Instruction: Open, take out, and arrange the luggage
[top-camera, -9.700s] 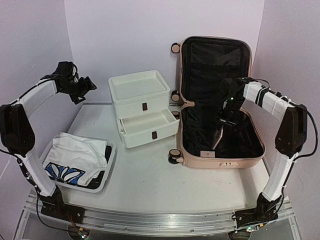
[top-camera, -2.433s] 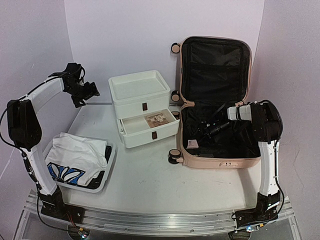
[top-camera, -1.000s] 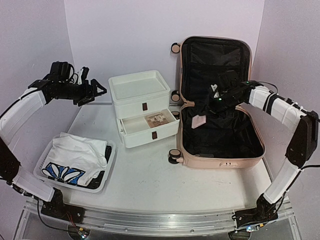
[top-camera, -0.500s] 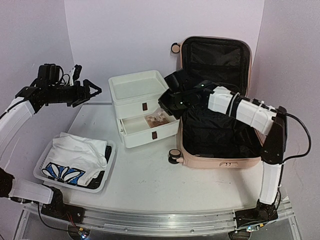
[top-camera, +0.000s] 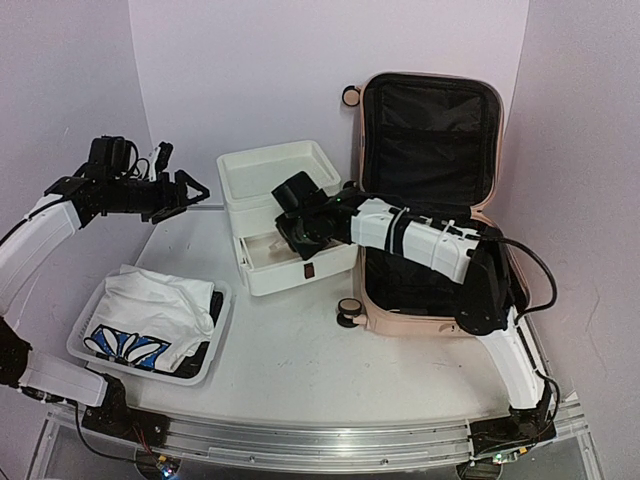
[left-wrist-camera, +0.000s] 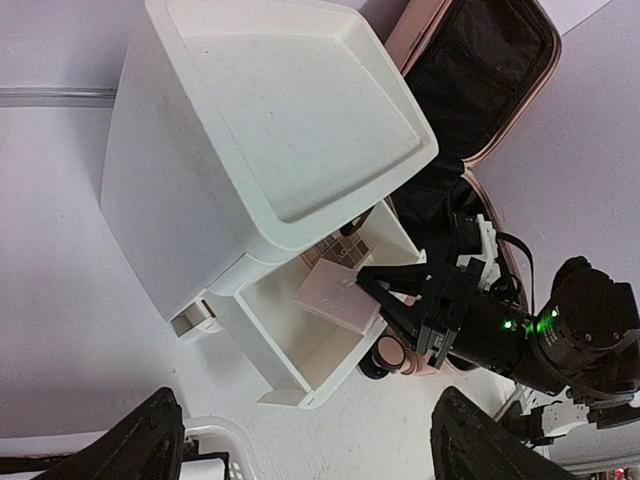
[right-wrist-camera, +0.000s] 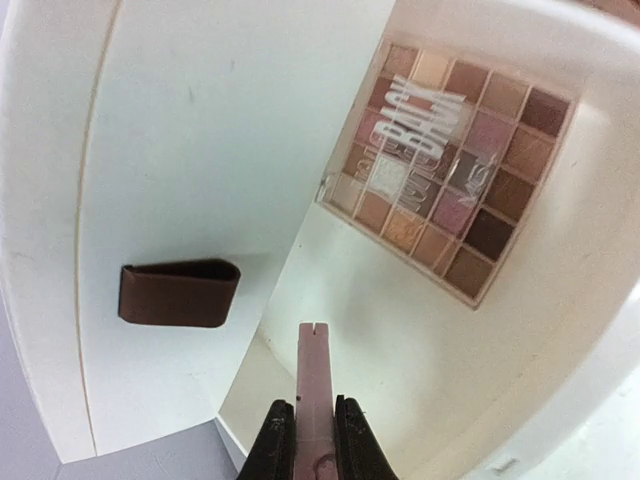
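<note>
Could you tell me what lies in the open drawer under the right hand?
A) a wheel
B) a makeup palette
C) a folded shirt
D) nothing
B: a makeup palette lies in the drawer, below the right hand, which is shut on a thin pink card.

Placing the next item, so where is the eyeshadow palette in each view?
Top external: not visible; right gripper, shut on a pink card, covers it.
Left wrist: eyeshadow palette at centre, behind the card.
Right wrist: eyeshadow palette, upper right.
Shared landmark: the open drawer.
</note>
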